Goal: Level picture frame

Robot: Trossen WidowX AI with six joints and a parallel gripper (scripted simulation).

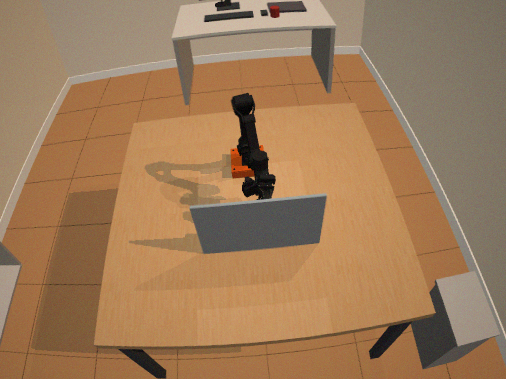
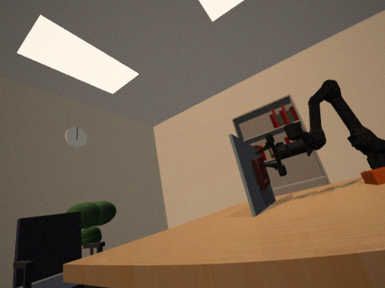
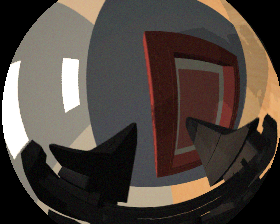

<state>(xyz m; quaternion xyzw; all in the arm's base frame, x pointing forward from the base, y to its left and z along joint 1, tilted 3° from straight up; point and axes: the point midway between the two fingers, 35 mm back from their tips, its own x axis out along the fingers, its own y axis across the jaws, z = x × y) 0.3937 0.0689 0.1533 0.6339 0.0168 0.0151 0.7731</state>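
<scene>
The dark red picture frame (image 2: 262, 178) (image 3: 161, 65) hangs on the robot's side of the upright grey-blue panel (image 1: 260, 228) (image 2: 243, 173) (image 3: 117, 75). In the wrist view its left edge leans and its top edge slopes down to the right, but the slanted, bent view leaves its true tilt unclear. My gripper (image 2: 261, 159) (image 3: 162, 124) is open and empty in front of the frame. In the wrist view one fingertip is left of the frame's left edge and the other overlaps its picture area. Contact cannot be told. Screw and notched strip are hidden; the top camera sees only the panel's back.
The panel stands on the wooden table (image 1: 240, 293) (image 2: 236, 242). The arm's orange base (image 1: 242, 172) (image 2: 374, 176) is behind it, and the arm arches over towards the frame. A white desk (image 1: 200, 30) with a monitor stands beyond the table. A grey cabinet (image 1: 462, 308) is beside a table corner.
</scene>
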